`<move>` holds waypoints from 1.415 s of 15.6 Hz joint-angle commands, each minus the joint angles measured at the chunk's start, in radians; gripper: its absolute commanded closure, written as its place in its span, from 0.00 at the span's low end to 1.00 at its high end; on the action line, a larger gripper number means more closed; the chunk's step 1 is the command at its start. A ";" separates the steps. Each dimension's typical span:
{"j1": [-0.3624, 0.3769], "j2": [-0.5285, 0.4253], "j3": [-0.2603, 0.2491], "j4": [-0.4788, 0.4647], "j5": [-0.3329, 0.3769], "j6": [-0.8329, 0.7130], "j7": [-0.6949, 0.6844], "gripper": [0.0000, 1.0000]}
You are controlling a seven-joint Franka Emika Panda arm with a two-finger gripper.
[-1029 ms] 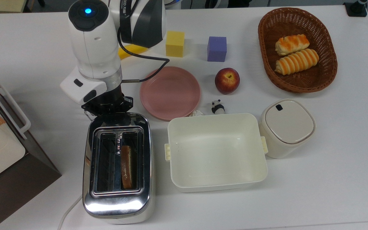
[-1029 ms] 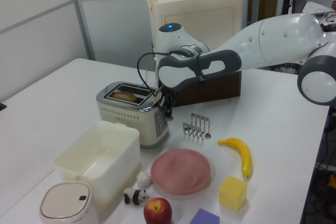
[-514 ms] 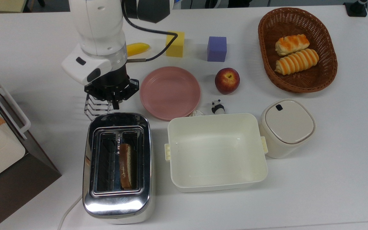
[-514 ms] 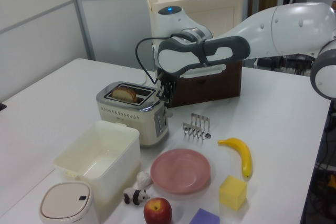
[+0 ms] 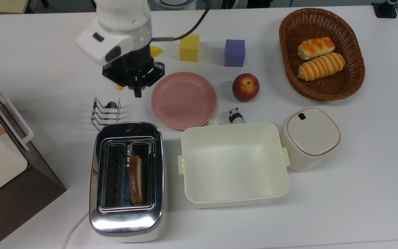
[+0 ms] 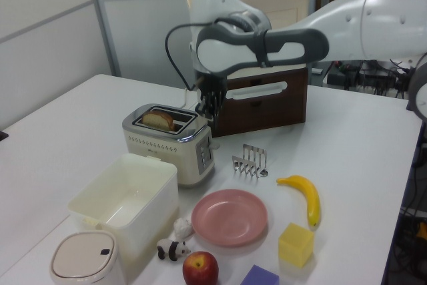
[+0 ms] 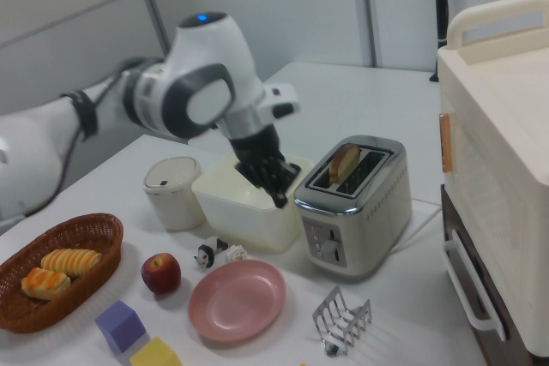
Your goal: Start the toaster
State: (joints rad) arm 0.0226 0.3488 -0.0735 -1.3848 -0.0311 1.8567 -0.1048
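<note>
The toaster [image 5: 127, 181] is positioned on the counter [image 5: 358, 193] beside the cream tub [image 5: 233, 164], one bread slice [image 5: 136, 179] loaded. The gripper [image 5: 136, 90] is raised clear, its fingers pressed together. The lever appears unlatched; a downward press is judged necessary.

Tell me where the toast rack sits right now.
In the top view, the toast rack stands on the white table just above the toaster, to the left of the pink plate.
</note>
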 commanded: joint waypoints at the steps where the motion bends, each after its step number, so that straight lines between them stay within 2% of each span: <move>1: 0.046 -0.077 -0.006 -0.022 -0.012 -0.101 0.054 0.87; 2: 0.048 -0.097 -0.005 -0.022 -0.012 -0.125 0.056 0.75; 3: 0.049 -0.119 -0.003 -0.025 -0.010 -0.140 0.056 0.71; 4: 0.054 -0.135 -0.003 -0.025 -0.009 -0.163 0.056 0.63; 5: 0.075 -0.152 -0.005 -0.023 -0.012 -0.198 0.056 0.50; 6: 0.091 -0.171 -0.009 -0.023 -0.012 -0.230 0.054 0.44; 8: 0.094 -0.203 -0.005 -0.026 -0.012 -0.264 0.054 0.38; 10: 0.099 -0.226 -0.005 -0.028 -0.010 -0.284 0.056 0.00; 18: 0.135 -0.271 -0.005 -0.040 -0.010 -0.398 0.065 0.00; 22: 0.131 -0.281 -0.009 -0.039 -0.010 -0.398 0.065 0.00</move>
State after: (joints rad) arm 0.1420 0.1122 -0.0738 -1.3817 -0.0312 1.4649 -0.0617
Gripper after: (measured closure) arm 0.000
